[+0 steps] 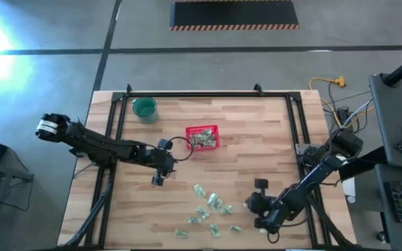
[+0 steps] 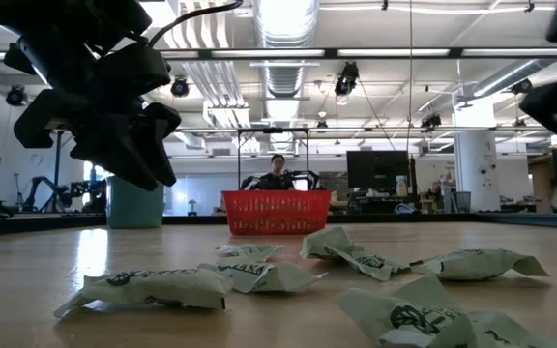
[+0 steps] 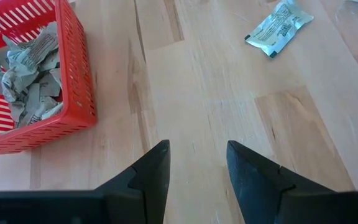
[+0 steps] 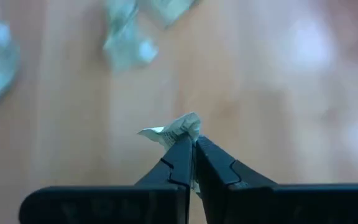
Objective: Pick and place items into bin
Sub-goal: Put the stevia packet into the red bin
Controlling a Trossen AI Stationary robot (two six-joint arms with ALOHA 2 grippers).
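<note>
Several pale green-and-white packets lie loose on the wooden table near its front edge, and they fill the foreground of the low view. The red basket stands mid-table with several crumpled packets inside. My right gripper is at the right of the loose pile and is shut on one packet. My left gripper hangs open over bare wood, left of and nearer than the basket, with nothing between its fingers. My right gripper pinches a crumpled end of the packet between its two fingertips. The fingers slant down from the table's right. The rest of the packet sticks out past the tips. Whether it is clear of the table, I cannot tell.
A round teal cup stands at the far left of the table. A black frame runs along the table's far edge and sides. One packet lies alone on the wood ahead of my left gripper. A person shows in the room behind the basket.
</note>
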